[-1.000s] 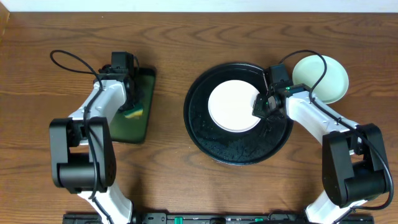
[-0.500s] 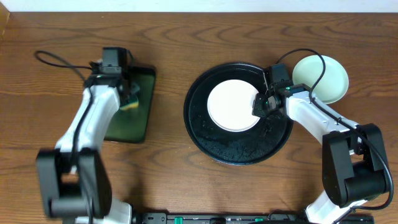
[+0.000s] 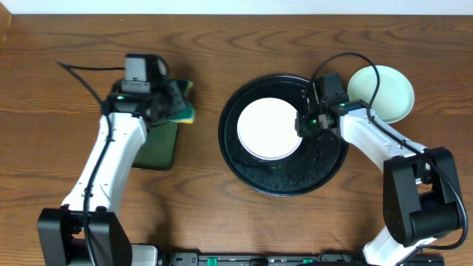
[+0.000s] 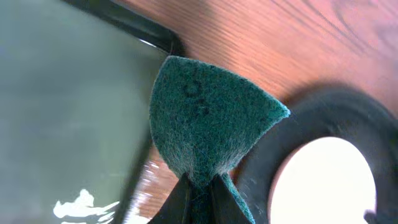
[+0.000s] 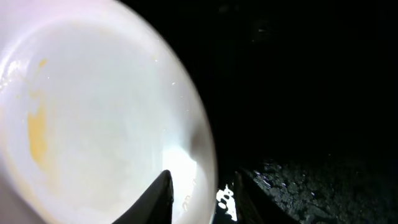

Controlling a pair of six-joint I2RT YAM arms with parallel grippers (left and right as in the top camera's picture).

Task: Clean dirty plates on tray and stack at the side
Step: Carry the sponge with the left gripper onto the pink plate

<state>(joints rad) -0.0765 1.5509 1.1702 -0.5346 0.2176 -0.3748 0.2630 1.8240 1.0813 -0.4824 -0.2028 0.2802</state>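
Left end effector point(image 4: 199, 190) pinches one fuzzy green scouring pad point(image 4: 205, 118); right end effector point(image 5: 198, 190) is open around the rim of one glossy round white plate point(image 5: 93, 112).

A dark brown wooden tabletop point(image 3: 199, 214) with wavy grain fills nearly the whole overhead view. A narrow pale strip point(image 3: 236, 6) runs along its far edge, and a black rail point(image 3: 244, 260) borders the near edge. The light is even and the shadows are soft.

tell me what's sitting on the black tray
One white plate with a yellow smear sits on the black tray, its rim between the right gripper fingers. The tray under the plate is visible around it.
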